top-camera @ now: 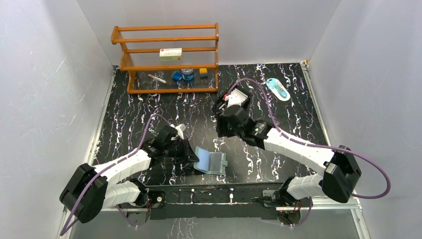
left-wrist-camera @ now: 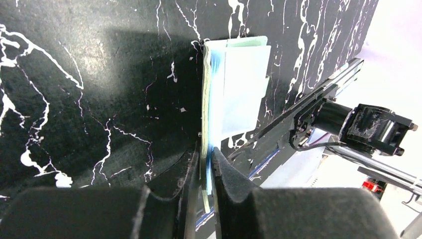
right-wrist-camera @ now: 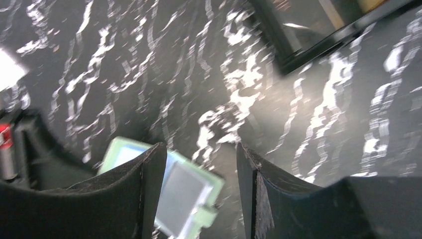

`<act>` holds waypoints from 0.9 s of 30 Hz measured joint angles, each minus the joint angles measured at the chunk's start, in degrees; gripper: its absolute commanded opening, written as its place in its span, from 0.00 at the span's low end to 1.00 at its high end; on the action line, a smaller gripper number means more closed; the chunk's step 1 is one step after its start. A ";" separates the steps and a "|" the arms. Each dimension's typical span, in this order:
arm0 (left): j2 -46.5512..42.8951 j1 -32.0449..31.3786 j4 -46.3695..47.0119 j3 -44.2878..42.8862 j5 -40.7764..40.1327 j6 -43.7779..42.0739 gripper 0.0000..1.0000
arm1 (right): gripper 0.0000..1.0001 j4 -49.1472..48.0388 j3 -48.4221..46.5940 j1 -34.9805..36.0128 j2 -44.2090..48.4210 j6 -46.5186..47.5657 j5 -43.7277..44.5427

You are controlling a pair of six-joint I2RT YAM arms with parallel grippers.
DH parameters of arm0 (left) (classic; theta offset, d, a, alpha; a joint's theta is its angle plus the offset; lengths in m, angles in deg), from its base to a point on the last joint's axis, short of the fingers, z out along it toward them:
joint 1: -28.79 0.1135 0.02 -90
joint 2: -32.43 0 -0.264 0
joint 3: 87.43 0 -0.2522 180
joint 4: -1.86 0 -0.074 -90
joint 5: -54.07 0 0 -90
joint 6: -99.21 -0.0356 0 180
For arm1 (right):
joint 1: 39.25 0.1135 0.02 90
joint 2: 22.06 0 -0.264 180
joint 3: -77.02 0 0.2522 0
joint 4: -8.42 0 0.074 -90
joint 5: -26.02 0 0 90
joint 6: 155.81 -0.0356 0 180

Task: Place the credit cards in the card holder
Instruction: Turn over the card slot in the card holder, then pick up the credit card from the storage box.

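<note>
Left gripper (left-wrist-camera: 206, 155) fingers are clenched on one edge of the card holder (left-wrist-camera: 234, 94). It lies open on the black marbled desk (left-wrist-camera: 74, 99), pale pockets up, and what the pockets hold is unclear. Behind the card holder, the right gripper (right-wrist-camera: 199, 149) hangs above the desk, fingers released and spread with nothing between them. Far behind the card holder stands a wooden rack (top-camera: 164, 28). A white box (top-camera: 170, 54) sits on its middle shelf, and a pen (top-camera: 157, 78), a blue object (top-camera: 177, 76), a round tin (top-camera: 187, 73) and a yellow block (top-camera: 203, 72) on its bottom shelf.
</note>
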 measured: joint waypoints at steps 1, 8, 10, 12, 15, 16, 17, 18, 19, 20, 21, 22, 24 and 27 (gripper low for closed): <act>-0.22 0.00 0.24 0.28 0.11 0.26 0.17 | 0.63 0.44 -0.98 -1.49 -0.46 2.21 0.17; -1.01 0.00 0.39 1.51 0.37 0.83 0.25 | 0.65 0.85 -7.76 -12.26 -4.70 17.27 0.76; -0.92 0.00 0.57 1.51 0.39 0.76 0.29 | 0.66 0.68 -11.19 -14.03 -8.17 20.92 1.79; -0.48 0.00 0.59 1.49 0.44 0.35 0.28 | 0.66 0.83 -15.37 -15.26 -12.72 24.96 3.19; 0.17 0.00 0.46 1.49 0.42 -0.15 0.10 | 0.66 0.57 -21.33 -16.11 -20.00 31.26 5.46; 0.17 0.00 0.44 1.49 0.42 -0.24 0.07 | 0.66 0.33 -22.67 -16.22 -22.14 33.42 6.34; 0.17 0.00 0.59 1.49 0.42 -0.39 0.05 | 0.65 0.11 -23.82 -16.33 -24.20 35.63 7.10; 0.17 0.00 0.79 1.49 0.46 -0.50 0.02 | 0.65 -0.31 -24.63 -16.50 -25.86 37.29 7.67; 0.13 0.00 1.01 1.49 0.57 -0.57 0.00 | 0.65 -0.66 -25.49 -16.70 -27.69 39.30 7.91; 0.09 0.00 1.25 1.49 0.63 -0.59 0.00 | 0.64 -0.98 -26.10 -16.90 -29.44 41.24 7.98; 0.02 0.00 1.51 1.49 0.76 -0.66 0.00 | 0.65 -1.20 -26.69 -17.14 -30.99 43.01 7.98; -0.04 0.00 1.68 1.49 0.87 -0.57 0.00 | 0.65 -1.31 -27.23 -17.40 -32.28 44.35 7.98; -0.52 0.00 2.27 1.75 1.25 -0.24 0.00 | 0.66 -1.11 -29.16 -18.23 -35.41 47.25 8.22; -2.01 0.00 3.06 2.84 1.49 0.48 0.00 | 0.66 -1.03 -31.78 -19.43 -38.93 50.34 8.74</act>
